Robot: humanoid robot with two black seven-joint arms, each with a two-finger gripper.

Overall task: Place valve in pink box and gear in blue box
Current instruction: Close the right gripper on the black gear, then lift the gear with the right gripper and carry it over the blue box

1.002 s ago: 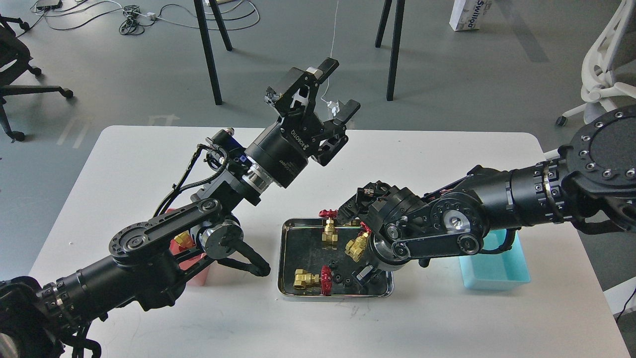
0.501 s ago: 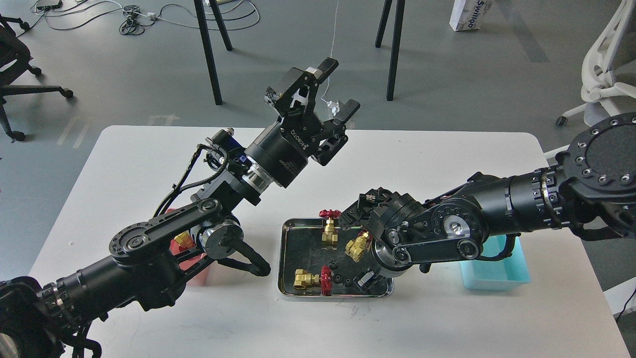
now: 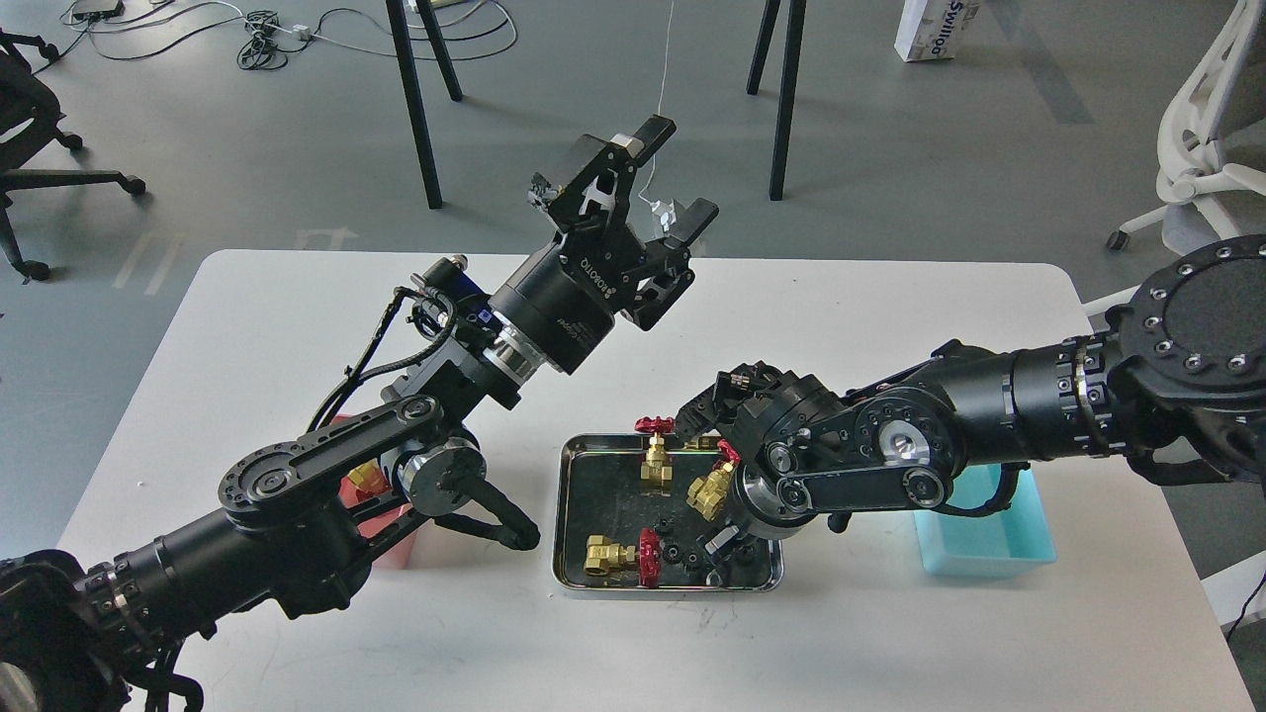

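Valves of brass with round red handwheels lie in a shiny steel tray (image 3: 569,514) at mid-table: one upright (image 3: 655,463), one tilted (image 3: 710,491), one on its side (image 3: 615,556). Among tiny black toothed gears (image 3: 675,551) the right gripper (image 3: 719,549) dips, its fingers too dark to judge. The left gripper (image 3: 673,173) hangs high, jaws spread wide, empty. A pink box (image 3: 396,549) sits left behind the arm, holding a fourth valve (image 3: 364,479); a smooth blue box (image 3: 984,539) right.

Pink box (image 3: 401,546) mostly behind left arm; right tool (image 3: 719,547) largely hidden under its wrist.
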